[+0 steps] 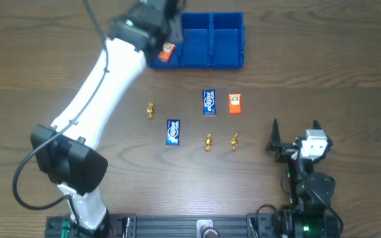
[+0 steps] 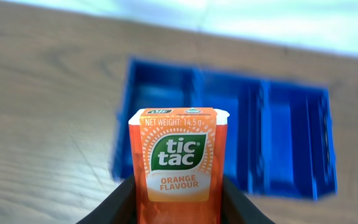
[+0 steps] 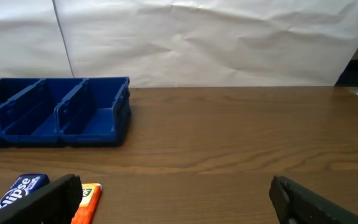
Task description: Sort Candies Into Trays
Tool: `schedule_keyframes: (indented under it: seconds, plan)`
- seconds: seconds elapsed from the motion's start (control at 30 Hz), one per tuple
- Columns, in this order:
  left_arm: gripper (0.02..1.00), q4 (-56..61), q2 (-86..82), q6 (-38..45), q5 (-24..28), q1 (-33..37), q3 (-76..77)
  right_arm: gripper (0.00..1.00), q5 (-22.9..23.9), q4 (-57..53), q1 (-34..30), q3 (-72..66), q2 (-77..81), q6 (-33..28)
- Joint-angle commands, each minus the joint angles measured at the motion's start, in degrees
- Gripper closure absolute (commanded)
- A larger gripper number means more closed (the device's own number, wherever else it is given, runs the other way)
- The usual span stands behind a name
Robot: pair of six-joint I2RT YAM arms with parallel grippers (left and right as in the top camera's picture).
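The left claw (image 2: pixel 179 208) pinches an orange candy box (image 2: pixel 180 165) at the left end of the blue tray (image 1: pixel 211 39). The right claw (image 1: pixel 295 125) is spread and holds nothing, low at the right side of the table (image 1: pixel 336 86). Two blue packs (image 1: pixel 209 102), another orange box (image 1: pixel 235 104) and three gold candies (image 1: pixel 208 142) lie on the table below the tray.

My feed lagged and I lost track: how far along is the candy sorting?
Done: one orange box sorted into the left compartment; the blue tray's middle and right compartments are bare. In hand: the left gripper holds an orange box at the tray's left end. Left on the table: another orange box, two blue packs, three gold candies. The right gripper sits open.
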Motion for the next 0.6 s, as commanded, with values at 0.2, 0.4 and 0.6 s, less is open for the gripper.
schedule_keyframes:
  seconds: [0.2, 0.4, 0.6]
  plan:
    - [0.667, -3.0, 21.7, 5.9, 6.2, 4.0, 15.6, 0.003, -0.3, -0.4, -0.3, -0.1, -0.2, -0.8]
    - [0.608, -3.9, 22.3, 5.9, 6.1, 4.0, 15.6, 0.003, -0.3, -0.4, -0.3, -0.1, -0.2, -0.8]
    - [0.152, -4.7, 20.7, 5.9, 5.3, 4.0, 15.6, 0.003, -0.3, -0.4, -0.3, -0.1, -0.2, -0.9]
